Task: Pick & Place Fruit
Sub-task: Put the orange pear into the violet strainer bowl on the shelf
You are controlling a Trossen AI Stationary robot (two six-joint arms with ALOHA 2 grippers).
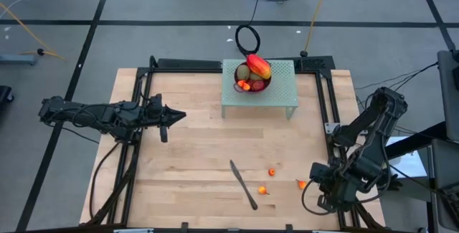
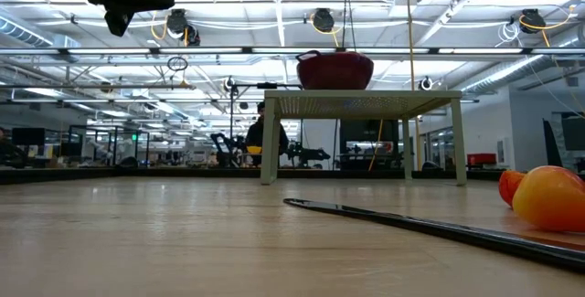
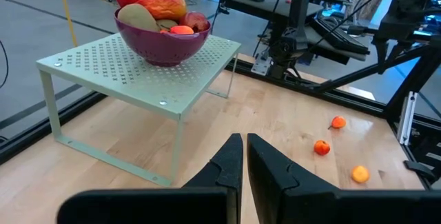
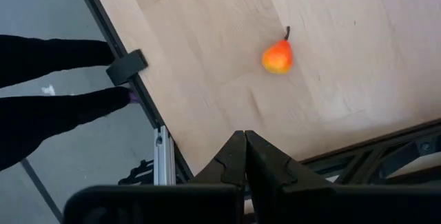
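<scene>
A wooden table seen from above, with a robot arm at each side. A pale green perforated metal stand (image 1: 259, 89) sits at the far middle edge, and on it a purple bowl (image 1: 252, 84) already holds a red-yellow mango (image 1: 259, 66), a brownish kiwi (image 3: 138, 17) and smaller red pieces. Three tiny orange-red fruits remain loose on the bare wood toward the near right: one (image 1: 272, 172) just beyond another (image 1: 262, 189), and a third, pear-shaped with a thin dark stem (image 4: 278, 56), close to the table's right edge. A long dark-handled knife (image 1: 243, 184) lies at a slant just left of them. The right gripper (image 1: 320, 181) hangs beside that edge, nearest the pear-shaped piece, fingers pressed together and holding nothing; the fruit lies ahead of its fingertips, stem pointing away. The left gripper (image 1: 174, 116) waits well apart over the left side, fingers likewise closed and empty. The fruit looks smooth, glossy and rounded, probably prone to rolling
</scene>
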